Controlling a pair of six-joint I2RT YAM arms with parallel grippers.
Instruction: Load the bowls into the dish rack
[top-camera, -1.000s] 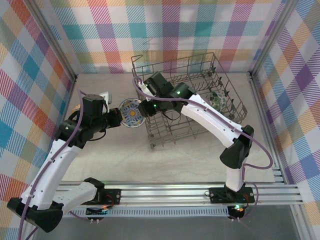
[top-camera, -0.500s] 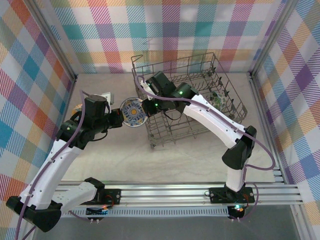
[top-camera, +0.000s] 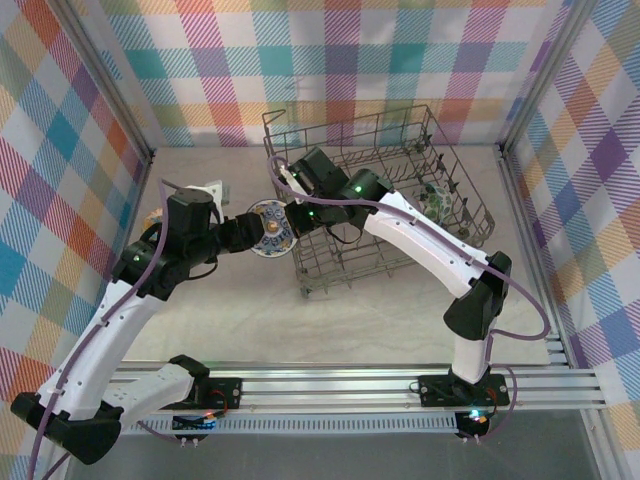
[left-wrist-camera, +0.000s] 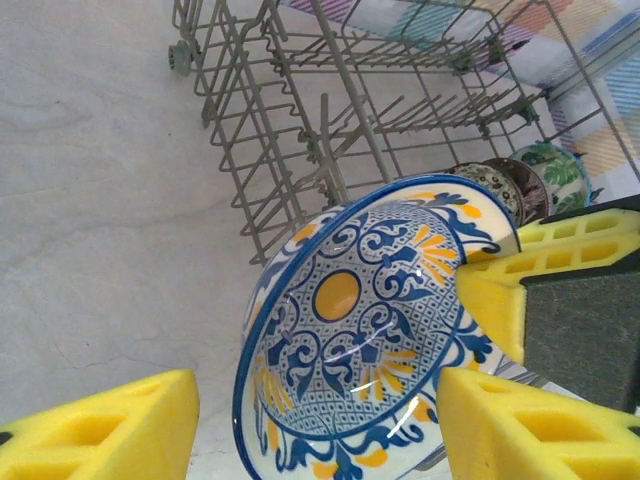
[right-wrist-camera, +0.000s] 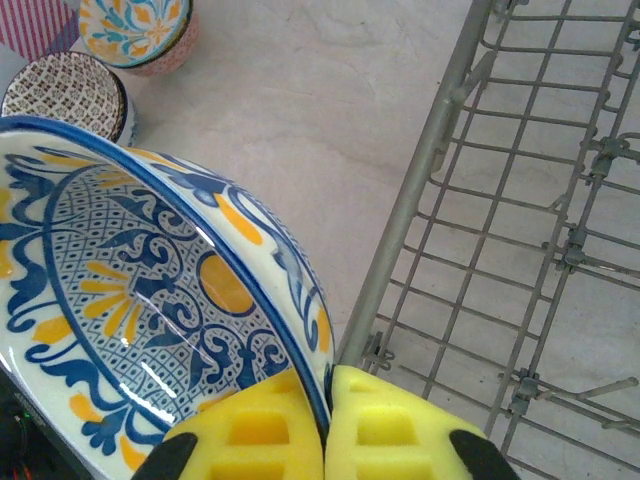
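Several bowls (left-wrist-camera: 553, 168) occupy the dish rack (left-wrist-camera: 290, 120); right gripper (right-wrist-camera: 326, 425) pinches blue-yellow bowl (right-wrist-camera: 150, 290).

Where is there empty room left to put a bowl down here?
Bare table lies between the rack's near side and the rail. The rack's left rows look empty; its right end holds bowls. Crowded: just left of the rack, around the held blue bowl.

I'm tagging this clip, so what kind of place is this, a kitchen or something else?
Likely a robot test cell, not a kitchen: plaid walls, an aluminium mounting rail, and a dish rack on a marbled table.
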